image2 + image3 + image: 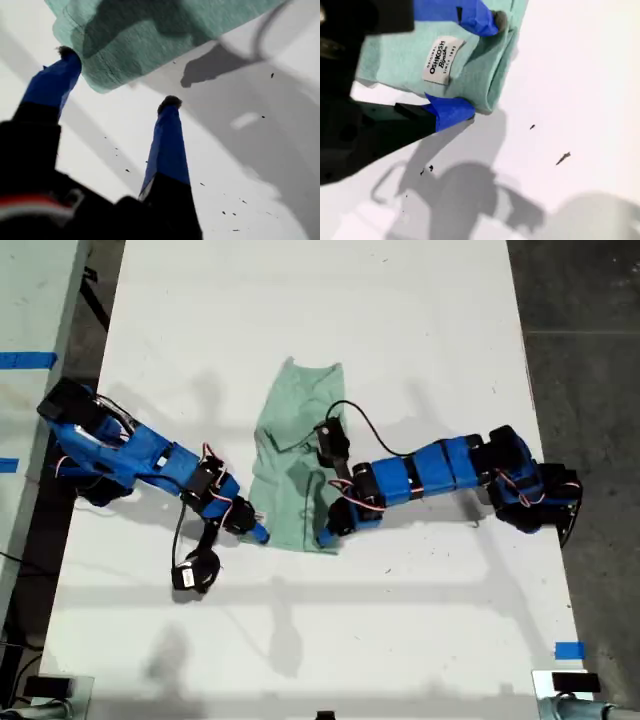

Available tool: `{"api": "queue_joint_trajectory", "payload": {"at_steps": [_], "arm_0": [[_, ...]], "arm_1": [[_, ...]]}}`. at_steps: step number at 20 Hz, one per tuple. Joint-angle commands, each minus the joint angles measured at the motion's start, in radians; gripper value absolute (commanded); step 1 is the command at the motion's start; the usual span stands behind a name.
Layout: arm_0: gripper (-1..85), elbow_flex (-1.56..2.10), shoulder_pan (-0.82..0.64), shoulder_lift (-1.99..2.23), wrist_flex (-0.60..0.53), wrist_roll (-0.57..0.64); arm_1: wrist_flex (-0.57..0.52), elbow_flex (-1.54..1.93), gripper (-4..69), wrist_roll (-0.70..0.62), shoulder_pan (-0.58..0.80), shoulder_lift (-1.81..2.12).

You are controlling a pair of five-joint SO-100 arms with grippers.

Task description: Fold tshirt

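Right now the tshirt (pixel 295 465) lies near the middle of the white table (pixel 420 320) in the exterior view, a pale mint-green cloth already folded into a narrow upright strip, bunched and creased, with one rounded end toward the top of the frame and a straighter hem toward the bottom. My first gripper (pixel 117 75) comes in from the exterior view's left and sits at the strip's lower left corner; its blue fingers (pixel 167 145) stand wide apart, one tip just at the cloth's stitched edge, the other on bare table, gripping nothing. My second gripper (pixel 470 65) reaches in from the exterior view's right to the lower right corner, and its jaws are closed down on a doubled fold of the fabric. A white sewn label (pixel 440 60) printed with black lettering shows on the cloth between those jaws.
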Motion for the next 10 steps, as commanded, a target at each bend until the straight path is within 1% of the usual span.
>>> {"api": "queue_joint_trajectory", "payload": {"at_steps": [1,4,6,7,8,9,10], "arm_0": [[20.9,-0.057,-0.011,-0.021,0.008,0.015],[19.5,-0.069,0.000,-0.069,-0.029,0.009],[17.0,-0.087,0.003,-0.087,-0.034,0.008],[14.9,-0.087,-0.002,-0.089,-0.037,0.012],[10.4,-0.089,-0.005,-0.092,-0.046,0.031],[3.3,-0.089,-0.003,-0.098,-0.055,0.037],[0.1,-0.106,0.009,-0.118,-0.052,0.020]], "arm_1": [[-0.049,-0.063,33.3,0.014,-0.012,-0.002],[-0.101,-0.067,30.9,0.018,-0.018,-0.055],[-0.121,-0.075,26.8,0.017,-0.028,-0.089],[-0.132,-0.077,23.5,0.017,-0.031,-0.104],[-0.143,-0.077,16.0,0.014,-0.035,-0.114],[-0.149,-0.077,1.9,0.025,-0.040,-0.118],[-0.152,-0.077,-1.0,0.025,-0.043,-0.121]]}}
